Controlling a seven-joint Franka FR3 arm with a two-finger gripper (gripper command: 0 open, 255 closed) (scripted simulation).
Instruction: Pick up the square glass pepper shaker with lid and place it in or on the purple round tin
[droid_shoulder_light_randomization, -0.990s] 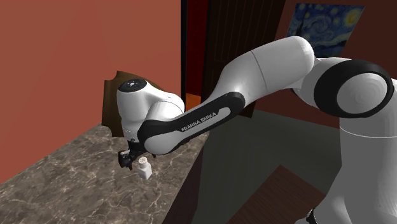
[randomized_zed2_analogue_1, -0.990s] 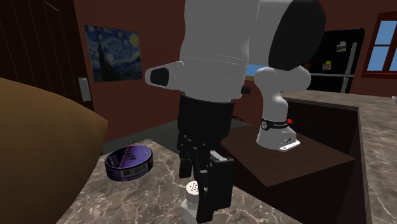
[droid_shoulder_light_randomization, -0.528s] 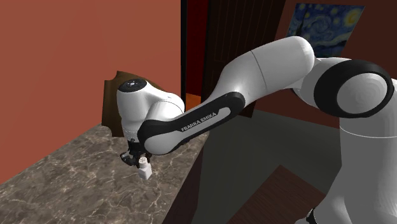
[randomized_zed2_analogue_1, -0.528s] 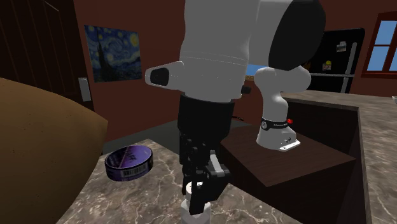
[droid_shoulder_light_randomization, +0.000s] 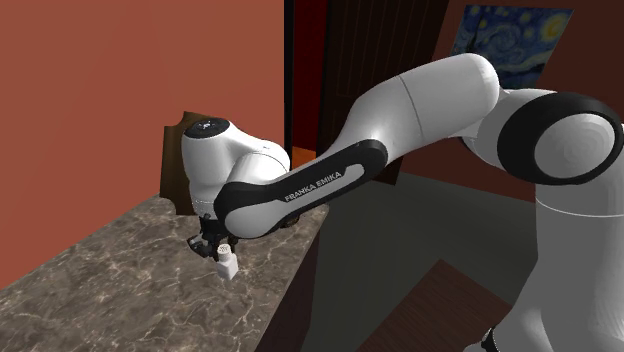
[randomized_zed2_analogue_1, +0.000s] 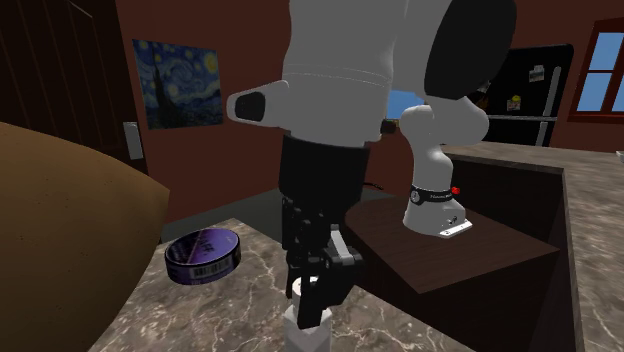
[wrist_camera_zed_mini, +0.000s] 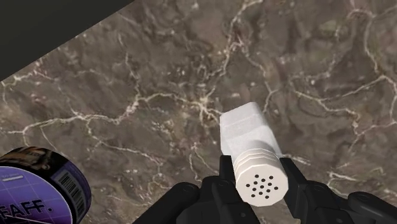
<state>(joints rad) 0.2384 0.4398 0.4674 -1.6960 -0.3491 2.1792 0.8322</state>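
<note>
White arm (droid_shoulder_light_randomization: 420, 100) stretched toward the shoulder view's left, elbow high, forearm sloping down. Wrist bent over, black tool (droid_shoulder_light_randomization: 213, 248) pointing down. Fingers (wrist_camera_zed_mini: 226, 181) clamped on pepper shaker (wrist_camera_zed_mini: 245, 130) lid, one each side.

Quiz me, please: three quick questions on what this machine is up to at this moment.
1. True or false: the gripper is shut on the white shaker.
2. Where is the purple tin? A) on top of the shaker B) on the marbled countertop, apart from the shaker C) between the gripper's fingers
3. Fill in: the shaker's ridged lid is dotted with small ____.
Key: 1 true; 2 B; 3 holes.
</note>
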